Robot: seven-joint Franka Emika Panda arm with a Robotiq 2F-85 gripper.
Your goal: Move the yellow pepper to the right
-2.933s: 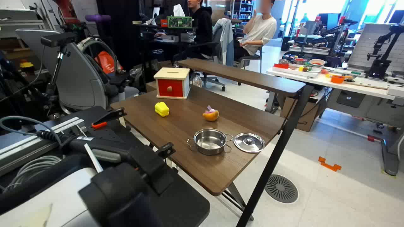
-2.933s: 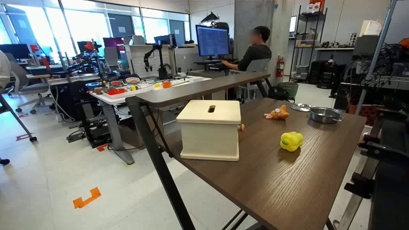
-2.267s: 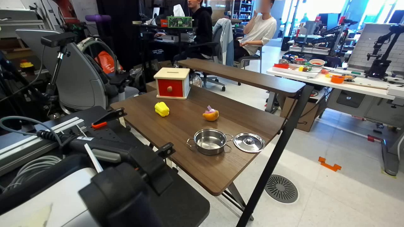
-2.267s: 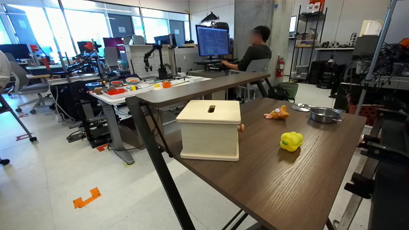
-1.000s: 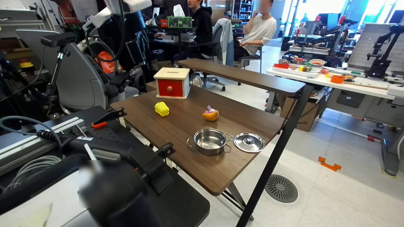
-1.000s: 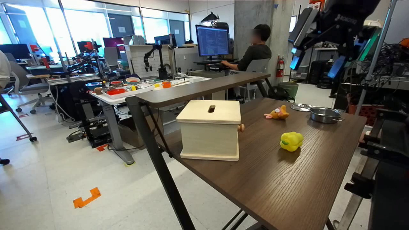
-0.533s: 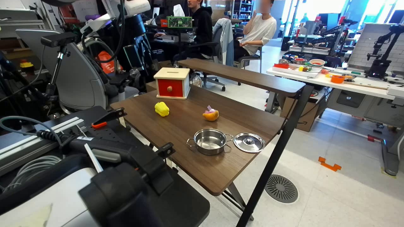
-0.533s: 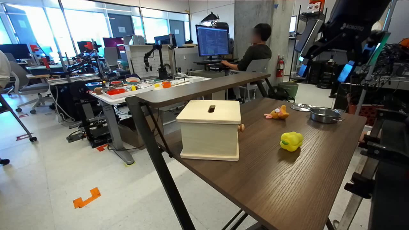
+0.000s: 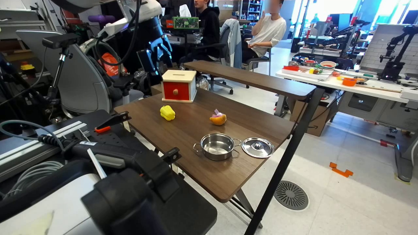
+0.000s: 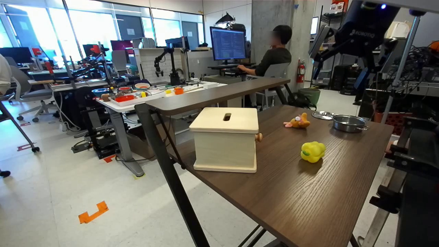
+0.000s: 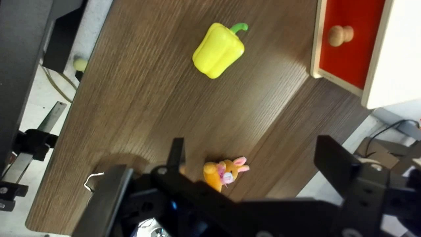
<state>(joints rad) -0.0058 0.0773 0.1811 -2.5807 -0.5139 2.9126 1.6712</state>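
1. Nearest in the wrist view are the fingers (image 11: 332,164), spread well apart with nothing between them, high above the table (image 11: 141,82). That spread suits an approach; best keep it until the tips are low.

2. The yellow pepper (image 11: 218,51) lies on its side on the table, below the fingers and ahead of their tips, so the step in hand seems to be reaching it. Line up over it first, then descend straight.

3. Its green stem (image 11: 239,27) points up and rightward in that view, setting the body aslant to the fingers' closing line. A modest turn should let them close across the flanks; the rounded lobes may slip if caught off centre.

4. The wooden box (image 10: 225,147) stands near the pepper, its knob (image 11: 336,36) jutting toward that side, so the descent probably needs care there.

5. The plush rabbit (image 11: 221,171) lies well apart from the pepper. If "right" is the robot's own, the carry likely heads toward the pot's side; lift enough to pass the rabbit.

6. Farther off, the pot (image 9: 217,156) sits just beside a lid (image 9: 258,148); lower the pepper short of both before releasing.
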